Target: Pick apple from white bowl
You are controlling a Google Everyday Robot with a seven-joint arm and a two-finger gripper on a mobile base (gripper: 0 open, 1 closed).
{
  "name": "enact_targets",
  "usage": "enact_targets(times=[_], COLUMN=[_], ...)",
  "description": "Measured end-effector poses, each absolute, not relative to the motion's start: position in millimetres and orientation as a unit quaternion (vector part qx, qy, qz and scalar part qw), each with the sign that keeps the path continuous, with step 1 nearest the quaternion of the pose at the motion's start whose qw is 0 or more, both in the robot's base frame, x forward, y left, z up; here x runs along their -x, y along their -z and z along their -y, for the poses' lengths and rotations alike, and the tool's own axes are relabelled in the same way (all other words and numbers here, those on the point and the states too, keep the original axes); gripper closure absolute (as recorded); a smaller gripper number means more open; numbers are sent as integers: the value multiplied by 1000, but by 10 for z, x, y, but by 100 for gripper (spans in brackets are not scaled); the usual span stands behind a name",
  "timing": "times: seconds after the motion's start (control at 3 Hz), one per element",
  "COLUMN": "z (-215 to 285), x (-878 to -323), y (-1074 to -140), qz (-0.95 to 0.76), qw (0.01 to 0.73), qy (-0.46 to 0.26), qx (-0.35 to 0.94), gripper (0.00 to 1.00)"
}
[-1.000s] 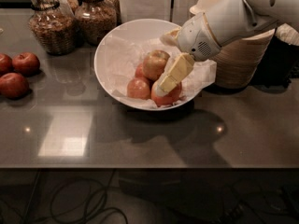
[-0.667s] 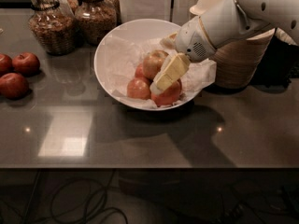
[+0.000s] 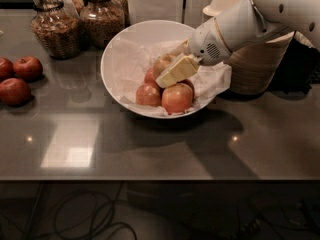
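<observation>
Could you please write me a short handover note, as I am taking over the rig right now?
Claw: down inside the white bowl, its tip beside the pale apple; whether it holds the apple cannot be told.
Apple: in the bowl among redder apples, on the crinkled paper.
Done: reach into the bowl.
Left: secure the pale apple and lift it clear of the bowl.

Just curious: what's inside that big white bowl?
The white bowl holds crinkled paper and several apples. The gripper, just above, covers part of the palest apple; the paper hides the bowl's bottom.
</observation>
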State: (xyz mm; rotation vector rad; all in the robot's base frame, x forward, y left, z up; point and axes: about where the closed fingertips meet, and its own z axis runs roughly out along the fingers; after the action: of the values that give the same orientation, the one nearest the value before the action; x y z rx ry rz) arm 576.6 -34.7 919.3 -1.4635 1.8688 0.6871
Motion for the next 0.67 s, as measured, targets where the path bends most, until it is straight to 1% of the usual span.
enact_targets(times=[0.67], z=[347], x=[-5766], y=[-9193], qz=[-714], qw=[329], qy=[-263], qx=[559], gripper=[87])
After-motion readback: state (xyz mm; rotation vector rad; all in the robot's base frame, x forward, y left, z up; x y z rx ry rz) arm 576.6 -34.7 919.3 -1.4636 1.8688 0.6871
